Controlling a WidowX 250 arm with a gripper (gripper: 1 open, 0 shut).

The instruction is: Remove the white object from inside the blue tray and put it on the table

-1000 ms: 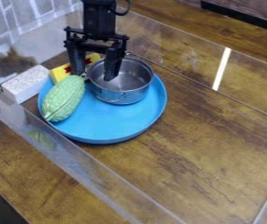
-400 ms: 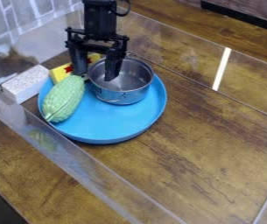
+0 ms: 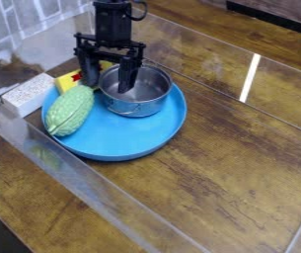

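Arm: you have the black arm coming straight down from the top edge, upper left of centre, its gripper pointing downward over the far-left rim of the steel bowl.
Gripper: its fingers stand apart; one dips inside the bowl, the other hangs outside it. Whether they touch the rim, you cannot tell.
Tray: the blue tray is round, smooth plastic with a low rim, left of centre in the frame.
Bowl: shiny metal, round, sitting in the tray's upper half.
Green thing: an oval, bumpy-skinned vegetable lies on the tray's left edge, beside the bowl.
Yellow thing: a small yellow piece peeks out behind the vegetable, mostly hidden.
White object: a pale flat block lies at the far left, outside the tray, on the table.
Table: dark wood planks between upright clear panels, with a bright glare streak at the right.
Change: you will see almost nothing different from a moment ago; the arm stays where it was.
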